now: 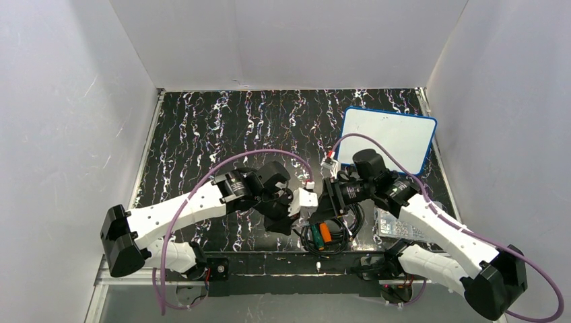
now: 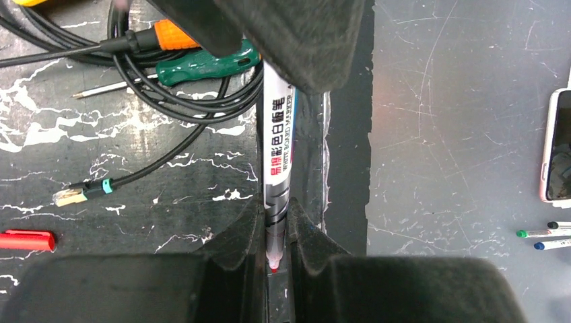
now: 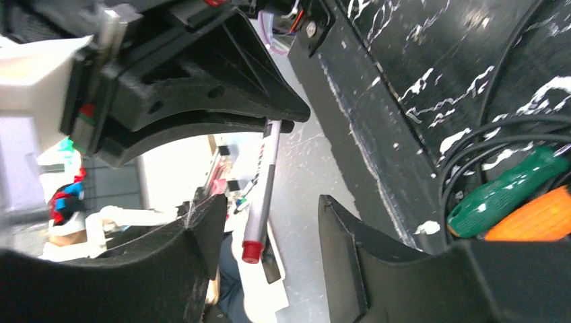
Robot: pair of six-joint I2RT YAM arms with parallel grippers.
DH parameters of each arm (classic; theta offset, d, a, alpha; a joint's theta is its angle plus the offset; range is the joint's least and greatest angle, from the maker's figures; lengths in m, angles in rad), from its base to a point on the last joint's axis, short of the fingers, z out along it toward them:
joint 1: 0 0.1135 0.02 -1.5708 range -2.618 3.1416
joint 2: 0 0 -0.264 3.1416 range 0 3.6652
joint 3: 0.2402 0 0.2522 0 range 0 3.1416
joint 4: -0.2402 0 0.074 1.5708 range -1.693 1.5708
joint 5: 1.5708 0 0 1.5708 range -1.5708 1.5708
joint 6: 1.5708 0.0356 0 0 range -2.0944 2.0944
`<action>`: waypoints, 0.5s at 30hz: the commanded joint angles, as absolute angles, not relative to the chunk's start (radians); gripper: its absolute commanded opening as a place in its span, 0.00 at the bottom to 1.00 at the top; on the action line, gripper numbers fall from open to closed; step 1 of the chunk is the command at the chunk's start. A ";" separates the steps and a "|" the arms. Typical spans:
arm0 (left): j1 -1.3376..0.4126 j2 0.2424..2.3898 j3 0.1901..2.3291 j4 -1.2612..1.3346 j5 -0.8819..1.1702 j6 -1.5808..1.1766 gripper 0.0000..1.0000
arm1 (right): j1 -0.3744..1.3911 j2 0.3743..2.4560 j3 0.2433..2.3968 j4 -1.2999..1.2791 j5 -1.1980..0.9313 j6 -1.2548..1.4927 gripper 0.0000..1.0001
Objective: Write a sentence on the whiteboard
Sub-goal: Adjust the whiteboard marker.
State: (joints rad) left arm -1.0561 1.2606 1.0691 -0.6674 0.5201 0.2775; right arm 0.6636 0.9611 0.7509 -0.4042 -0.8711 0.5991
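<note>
**Marker pinched in left claw, right claw open round its tail**

The left claw (image 2: 275, 217) is closed tight on a marker (image 2: 277, 155), gripping the tapered neck just behind the red nib (image 2: 273, 267). The right claw (image 3: 269, 202) stands partly open about the marker's red-plugged tail, with a gap on either side, and holds nothing.

The marker looks light, stiff and smooth-barrelled, so it is likely to slip or twist under writing pressure. A hold on the printed mid-barrel, with the nib left free, should serve best.

The whiteboard (image 1: 387, 134) lies flat at the far right corner of the surface (image 1: 222, 128), well apart from both claws. It looks thin and light, and may slide under a pushed nib. No sentence can be made out on it.

Only the top view shows the whiteboard, but there the marker is lost among the claws. The left wrist alone shows the nib, the label and a red cap (image 2: 27, 240) lying loose. The right wrist alone shows the gaps beside the tail.
</note>
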 commanded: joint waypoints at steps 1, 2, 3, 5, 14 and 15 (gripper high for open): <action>-1.088 1.264 1.122 -0.710 0.522 0.304 0.00 | 0.674 0.956 0.690 -0.315 -1.006 0.670 0.58; -1.093 1.269 1.129 -0.714 0.529 0.305 0.00 | 0.677 0.958 0.679 -0.320 -1.013 0.668 0.56; -1.099 1.277 1.139 -0.720 0.537 0.306 0.00 | 0.680 0.959 0.665 -0.308 -1.023 0.678 0.55; -1.114 1.296 1.159 -0.738 0.554 0.315 0.00 | 0.683 0.957 0.645 -0.272 -1.050 0.699 0.52; -1.200 1.371 1.219 -0.783 0.570 0.337 0.00 | 0.724 0.990 0.614 -0.267 -1.135 0.698 0.39; -1.202 1.375 1.224 -0.784 0.566 0.339 0.00 | 0.728 0.994 0.614 -0.272 -1.140 0.691 0.36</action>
State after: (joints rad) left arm -1.1851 1.3716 1.1725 -0.7391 0.5396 0.3168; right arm 0.7067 0.9798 0.6327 -0.2901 -1.0706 0.7025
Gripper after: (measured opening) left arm 0.085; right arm 0.398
